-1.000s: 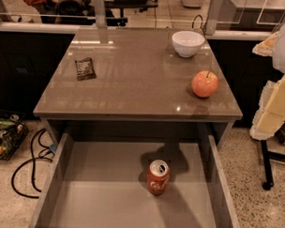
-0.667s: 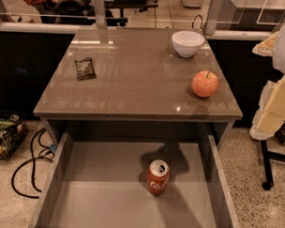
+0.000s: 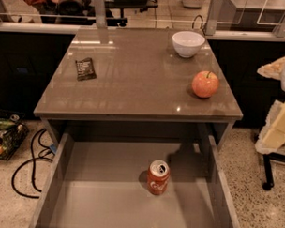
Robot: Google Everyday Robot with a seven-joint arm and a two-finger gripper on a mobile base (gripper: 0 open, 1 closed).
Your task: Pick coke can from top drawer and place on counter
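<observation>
1. Change: only the arm. The coke can (image 3: 158,177), apple (image 3: 205,84), bowl (image 3: 188,44) and dark packet (image 3: 85,69) sit where they were a second ago. The pale arm (image 3: 278,130) has shifted lower. My read is that the pick has only just begun and most of the reach is still ahead.
2. The can stands upright in the open top drawer (image 3: 106,199), right of centre, below the surface's (image 3: 134,92) front edge and clear of the walls.
3. Claw: somewhere on that arm, off the surface's right edge and well apart from the can. It is wide open.
4. Materials:
   - Can: red metal cylinder with a silver lid, probably slick.
   - Drawer: matte grey, flat floor, low walls.
   - Surface: glossy grey-brown, reflective.
   - Apple: round, near the front right corner.
   - Bowl: white, near the back right corner.
</observation>
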